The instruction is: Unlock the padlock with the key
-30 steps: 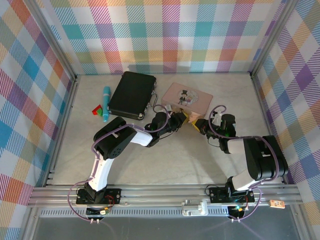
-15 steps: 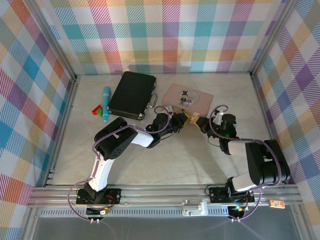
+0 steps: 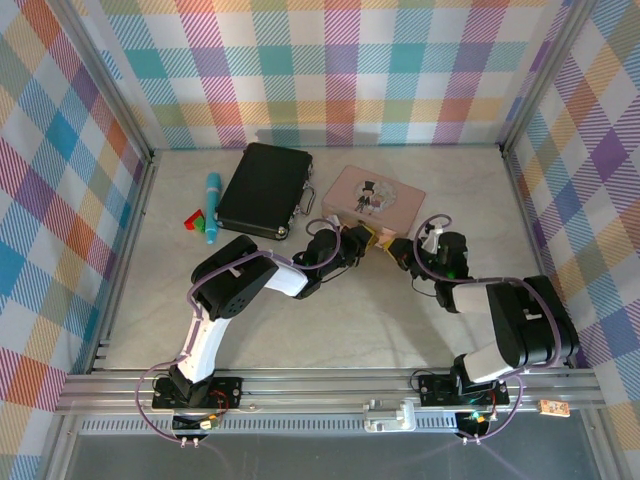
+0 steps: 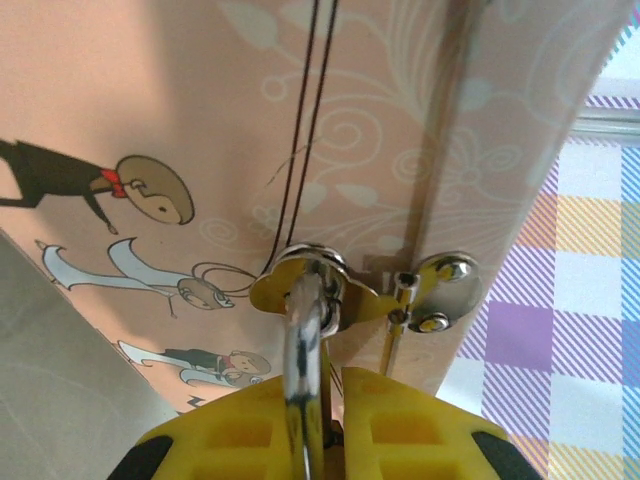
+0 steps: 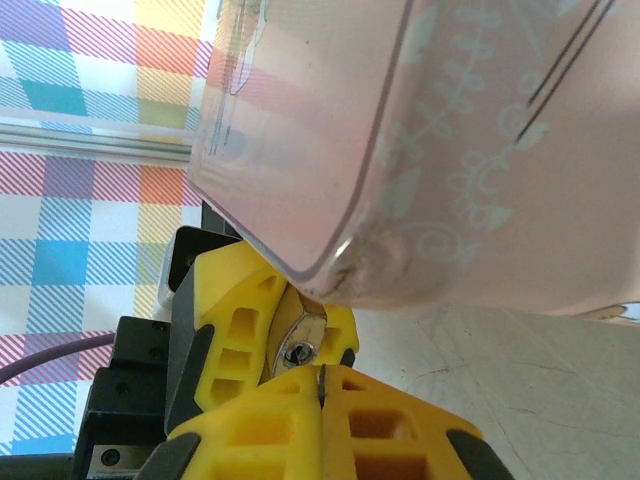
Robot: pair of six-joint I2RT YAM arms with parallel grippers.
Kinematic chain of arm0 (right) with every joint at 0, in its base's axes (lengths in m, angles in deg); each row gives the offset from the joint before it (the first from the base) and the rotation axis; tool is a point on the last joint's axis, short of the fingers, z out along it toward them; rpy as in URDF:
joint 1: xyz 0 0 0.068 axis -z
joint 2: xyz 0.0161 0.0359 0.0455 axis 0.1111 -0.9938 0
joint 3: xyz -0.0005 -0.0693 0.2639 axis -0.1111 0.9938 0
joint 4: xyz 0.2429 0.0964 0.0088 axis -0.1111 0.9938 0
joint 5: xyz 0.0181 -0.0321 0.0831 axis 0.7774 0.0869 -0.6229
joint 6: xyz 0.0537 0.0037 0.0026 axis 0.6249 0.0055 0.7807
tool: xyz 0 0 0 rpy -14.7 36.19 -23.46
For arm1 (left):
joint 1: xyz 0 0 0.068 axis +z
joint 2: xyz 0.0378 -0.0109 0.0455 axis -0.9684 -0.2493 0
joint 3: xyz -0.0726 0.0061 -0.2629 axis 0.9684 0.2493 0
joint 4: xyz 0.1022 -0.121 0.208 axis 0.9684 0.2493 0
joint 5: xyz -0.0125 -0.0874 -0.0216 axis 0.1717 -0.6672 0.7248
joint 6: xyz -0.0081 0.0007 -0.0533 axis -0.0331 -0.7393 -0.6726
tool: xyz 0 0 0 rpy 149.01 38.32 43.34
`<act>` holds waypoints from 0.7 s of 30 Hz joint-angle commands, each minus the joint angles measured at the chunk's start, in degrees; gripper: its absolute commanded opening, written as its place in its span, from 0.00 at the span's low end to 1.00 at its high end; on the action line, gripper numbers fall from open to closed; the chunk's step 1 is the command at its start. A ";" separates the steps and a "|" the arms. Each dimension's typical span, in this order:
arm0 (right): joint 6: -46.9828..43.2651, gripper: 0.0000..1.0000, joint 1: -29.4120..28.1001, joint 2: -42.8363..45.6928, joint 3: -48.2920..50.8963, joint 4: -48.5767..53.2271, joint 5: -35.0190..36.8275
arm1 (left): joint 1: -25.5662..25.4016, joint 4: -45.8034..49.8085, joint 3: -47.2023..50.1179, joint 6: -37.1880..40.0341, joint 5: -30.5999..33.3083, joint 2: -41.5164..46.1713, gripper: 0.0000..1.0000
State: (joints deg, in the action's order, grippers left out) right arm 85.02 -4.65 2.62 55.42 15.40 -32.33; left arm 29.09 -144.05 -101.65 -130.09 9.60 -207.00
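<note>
The small brass padlock (image 3: 374, 238) hangs at the front edge of the pink picture tin (image 3: 385, 190). Its silvery shackle (image 4: 303, 340) runs through the tin's hasp (image 4: 310, 285) and down between my left gripper's (image 4: 335, 420) yellow fingers, which are shut on the lock. In the right wrist view the lock's keyhole face (image 5: 300, 345) shows between those fingers (image 5: 230, 320). My right gripper (image 5: 322, 400) is shut on the thin key (image 5: 322, 380), whose tip sits just below the keyhole. The grippers (image 3: 352, 243) (image 3: 397, 248) face each other.
A black case (image 3: 265, 188) lies left of the tin, with a teal pen (image 3: 212, 207) and a small red and green object (image 3: 196, 218) beyond it. The pink tin (image 5: 480, 150) looms close above both grippers. Checked walls enclose the table.
The right gripper has stayed about where it was with the key. The left gripper has shifted slightly while holding the lock at the tin's edge.
</note>
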 commanded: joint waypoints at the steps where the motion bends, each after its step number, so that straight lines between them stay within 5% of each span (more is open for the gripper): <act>1: 0.24 0.00 -1.63 -1.99 1.44 -2.63 -1.95 | -1.33 -7.08 -2.08 -3.30 -0.45 0.65 0.00; 14: -3.15 0.00 -1.88 -4.02 0.80 -2.80 -1.40 | -1.83 -3.70 -0.76 -1.91 -8.95 5.24 0.00; 21: -2.64 0.00 -3.39 -6.41 1.00 -5.56 -2.47 | -2.43 -7.76 0.36 -5.70 -8.46 4.34 0.00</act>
State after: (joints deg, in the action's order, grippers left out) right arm 83.23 -5.50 -2.21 56.54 11.35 -32.57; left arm 29.22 -141.71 -99.97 -132.78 7.30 -206.74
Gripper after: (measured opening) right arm 0.055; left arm 0.120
